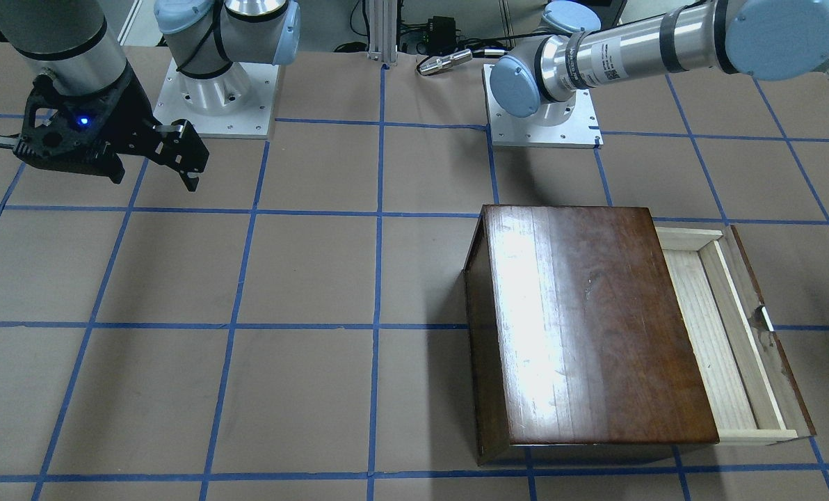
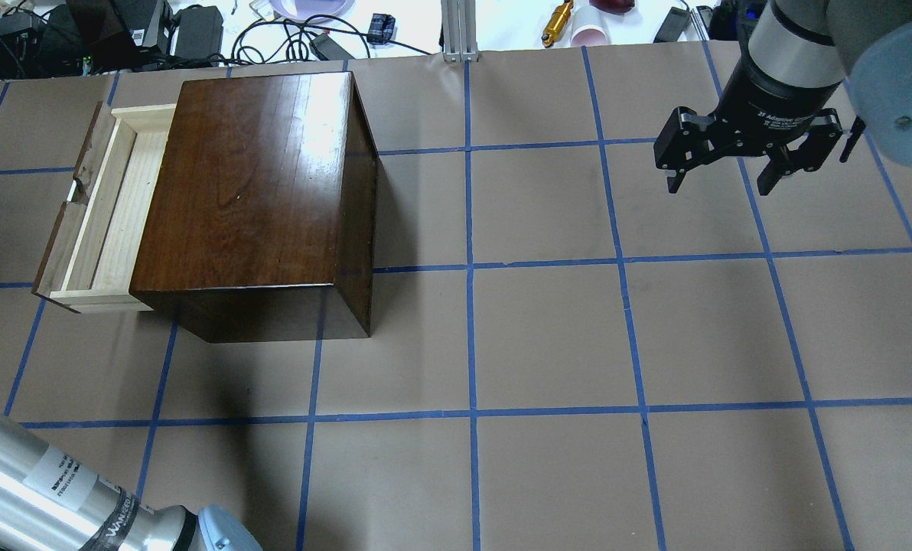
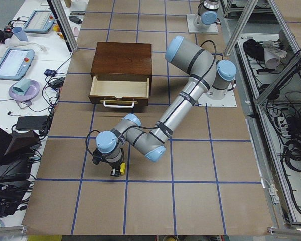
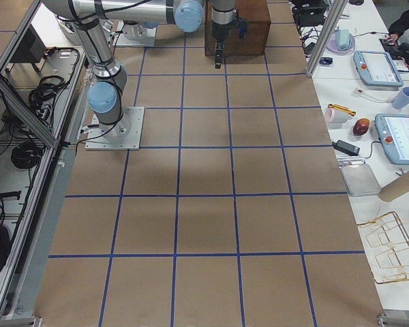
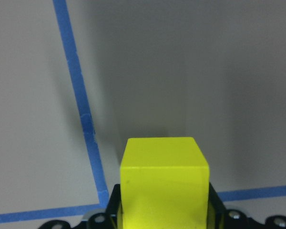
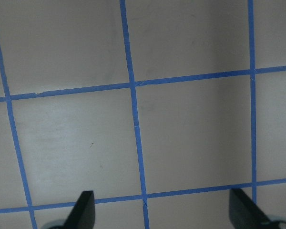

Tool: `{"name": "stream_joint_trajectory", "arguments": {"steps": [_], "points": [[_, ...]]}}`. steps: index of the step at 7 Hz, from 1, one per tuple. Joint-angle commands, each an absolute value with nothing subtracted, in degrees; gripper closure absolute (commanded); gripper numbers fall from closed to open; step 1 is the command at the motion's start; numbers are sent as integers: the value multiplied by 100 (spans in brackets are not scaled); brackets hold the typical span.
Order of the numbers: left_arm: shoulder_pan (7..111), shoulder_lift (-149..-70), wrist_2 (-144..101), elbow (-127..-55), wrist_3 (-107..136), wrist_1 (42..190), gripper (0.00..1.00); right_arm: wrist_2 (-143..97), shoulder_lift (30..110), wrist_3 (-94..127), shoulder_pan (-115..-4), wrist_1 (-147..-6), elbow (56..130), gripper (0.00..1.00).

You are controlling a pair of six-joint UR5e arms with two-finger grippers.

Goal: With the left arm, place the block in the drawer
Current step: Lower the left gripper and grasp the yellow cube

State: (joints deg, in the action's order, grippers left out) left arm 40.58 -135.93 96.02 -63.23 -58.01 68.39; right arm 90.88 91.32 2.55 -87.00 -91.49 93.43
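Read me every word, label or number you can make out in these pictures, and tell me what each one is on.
"2F Adaptive", the rest unclear: printed on the black body above the right gripper.
Too small to read: the print on the white sticker on the left arm.
Nothing else is legible.

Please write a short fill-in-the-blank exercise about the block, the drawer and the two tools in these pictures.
1. The block gripped by the left tool is ____ in colour.
2. The drawer of the wooden box is not closed but ____.
3. The right tool, its fingers apart, holds ____.
Missing words: yellow; open; nothing.
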Motion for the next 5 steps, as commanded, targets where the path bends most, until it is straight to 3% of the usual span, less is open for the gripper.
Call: {"name": "stream_joint_trajectory", "arguments": {"steps": [1,5], "points": [[4244,-13029,9572,-6197,-5740,7484,100,9088,9132,255,-8701,-9149,9343,0],[5244,-11745,9571,-6152,-4714,8891,100,9079,9132,255,-8701,-9149,9343,0]]}}
